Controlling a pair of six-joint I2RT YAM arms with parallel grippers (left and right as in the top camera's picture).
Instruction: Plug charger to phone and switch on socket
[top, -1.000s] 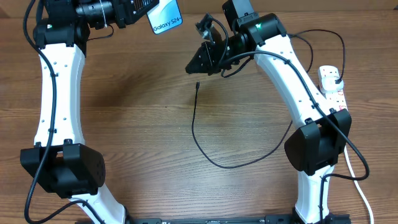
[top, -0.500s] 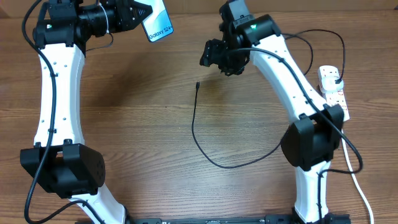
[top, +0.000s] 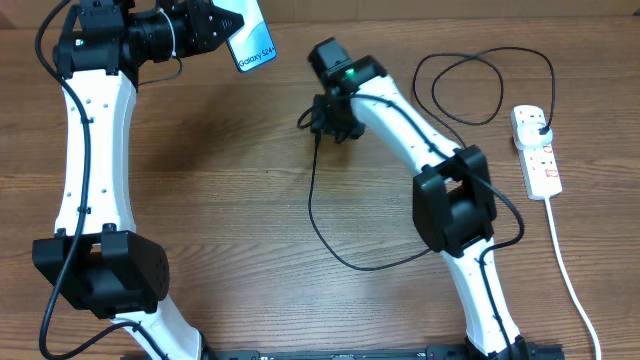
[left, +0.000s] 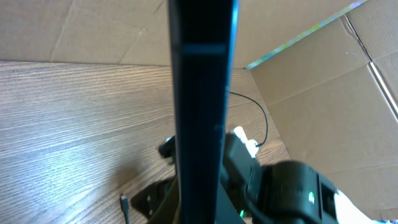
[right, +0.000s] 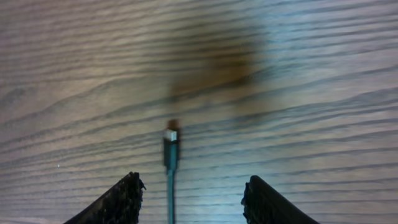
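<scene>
My left gripper is shut on the phone and holds it in the air at the far left, screen reading "Galaxy S24+". In the left wrist view the phone shows edge-on as a dark vertical bar. The charger cable lies looped on the table. Its connector tip lies flat between the open fingers of my right gripper. In the overhead view my right gripper hovers right over the tip. The socket lies at the right with the charger's white plug in it.
The socket's thick white cord runs down the right edge. Cardboard walls stand behind the table. The right arm's body shows below the phone in the left wrist view.
My right gripper has moved down from the far middle to sit over the connector tip. My left gripper has shifted the phone slightly left.
</scene>
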